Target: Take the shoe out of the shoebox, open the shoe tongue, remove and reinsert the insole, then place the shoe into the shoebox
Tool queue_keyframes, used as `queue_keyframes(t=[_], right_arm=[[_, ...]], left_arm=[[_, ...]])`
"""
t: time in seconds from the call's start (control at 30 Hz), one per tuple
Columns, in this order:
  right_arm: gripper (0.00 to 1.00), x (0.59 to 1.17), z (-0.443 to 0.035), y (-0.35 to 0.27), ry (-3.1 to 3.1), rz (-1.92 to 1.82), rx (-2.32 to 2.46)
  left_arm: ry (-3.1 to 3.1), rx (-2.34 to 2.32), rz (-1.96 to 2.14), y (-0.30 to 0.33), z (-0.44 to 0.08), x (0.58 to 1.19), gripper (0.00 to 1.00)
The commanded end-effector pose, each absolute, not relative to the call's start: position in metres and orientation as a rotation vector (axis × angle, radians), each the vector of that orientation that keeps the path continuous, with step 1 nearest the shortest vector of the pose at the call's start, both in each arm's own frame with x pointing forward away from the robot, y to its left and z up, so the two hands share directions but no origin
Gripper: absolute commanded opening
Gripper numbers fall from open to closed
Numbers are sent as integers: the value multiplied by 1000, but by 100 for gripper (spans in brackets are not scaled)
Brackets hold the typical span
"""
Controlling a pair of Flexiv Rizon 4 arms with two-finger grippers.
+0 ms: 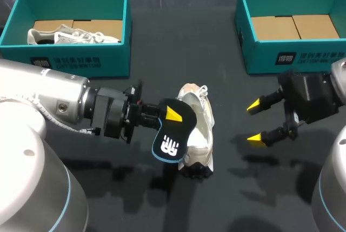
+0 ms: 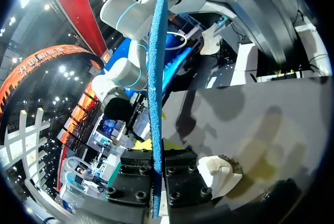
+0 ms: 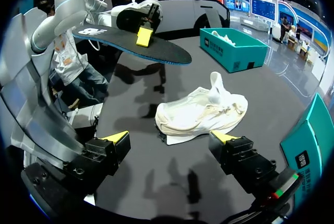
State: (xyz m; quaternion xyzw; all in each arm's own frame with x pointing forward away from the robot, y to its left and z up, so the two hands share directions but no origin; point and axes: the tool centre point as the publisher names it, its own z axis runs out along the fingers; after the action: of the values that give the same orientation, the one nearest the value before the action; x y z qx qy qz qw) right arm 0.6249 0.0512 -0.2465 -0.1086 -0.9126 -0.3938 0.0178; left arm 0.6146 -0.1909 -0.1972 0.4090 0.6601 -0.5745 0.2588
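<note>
— Where is the shoe (image 1: 199,129)?

— On the table (image 1: 238,189), about the middle, outside both boxes. Its long axis runs far to near, with the laces toward the far end and a dark patch of sole at the near end. It stands upright on its sole. I cannot tell how far its mouth is open.

— And the insole (image 1: 170,140)?

— Out of the shoe, just left of it and not touching it. The right wrist view shows it held up above the table. Its length also runs roughly far to near, so the two lie nearly parallel. The left gripper (image 1: 173,116) is clamped on it, one finger on each face. From that wrist it shows edge-on between the fingers.

— So which arm makes the next move?

— The left, I judge, since it holds the insole and is nearer. The insole's end has to tip down toward the shoe's mouth. The move turns on that.

— The right gripper (image 1: 255,123)?

— Right of the shoe and apart from it, fingers spread wide, holding nothing. It could steady the shoe, which might otherwise slide.

— Anything in the way?

— Nothing between insole and shoe. The left box (image 1: 81,61), far left, holds a second shoe (image 1: 65,34). The right box (image 1: 292,59), far right, shows its cardboard floor.
</note>
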Motion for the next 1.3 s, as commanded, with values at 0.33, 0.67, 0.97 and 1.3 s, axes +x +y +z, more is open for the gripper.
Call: queue_keyframes(t=[0.33, 0.67, 0.97, 1.3], right_arm=[[100, 625, -255, 67, -2955, -1142, -257], [100, 632, -277, 89, -2892, -1111, -207], [100, 640, -296, 104, -2859, -1093, -178], [100, 641, -316, 115, -2882, -1050, -199]], left_arm=[[1854, 1088, -1600, -199, -203, 613, 0], [1879, 1006, -1624, -196, -223, 617, 0], [1925, 972, -1623, -192, -239, 625, 0], [1939, 975, -1673, -194, -244, 623, 0]])
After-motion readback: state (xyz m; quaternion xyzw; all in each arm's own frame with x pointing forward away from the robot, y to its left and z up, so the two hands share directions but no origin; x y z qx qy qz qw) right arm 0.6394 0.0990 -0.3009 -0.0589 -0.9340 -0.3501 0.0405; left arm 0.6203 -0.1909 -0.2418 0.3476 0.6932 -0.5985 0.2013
